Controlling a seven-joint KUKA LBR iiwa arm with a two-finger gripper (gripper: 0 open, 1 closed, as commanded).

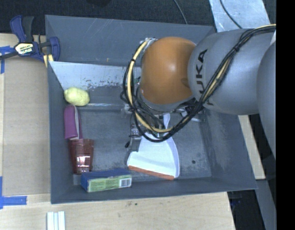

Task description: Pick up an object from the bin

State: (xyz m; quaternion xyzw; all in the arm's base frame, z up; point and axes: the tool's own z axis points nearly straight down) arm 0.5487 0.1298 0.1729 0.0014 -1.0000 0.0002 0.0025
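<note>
Tool [133,141] over white orange-edged wedge [157,161]

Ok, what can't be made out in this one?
Camera view:
- Gripper: mostly under the orange cover and cables; whether it holds anything is hidden.
- White wedge: top covered by cables, so its kind is unclear.
- Bin: upper right part of its floor hidden under the arm.
- Green box: print too small to read.
</note>
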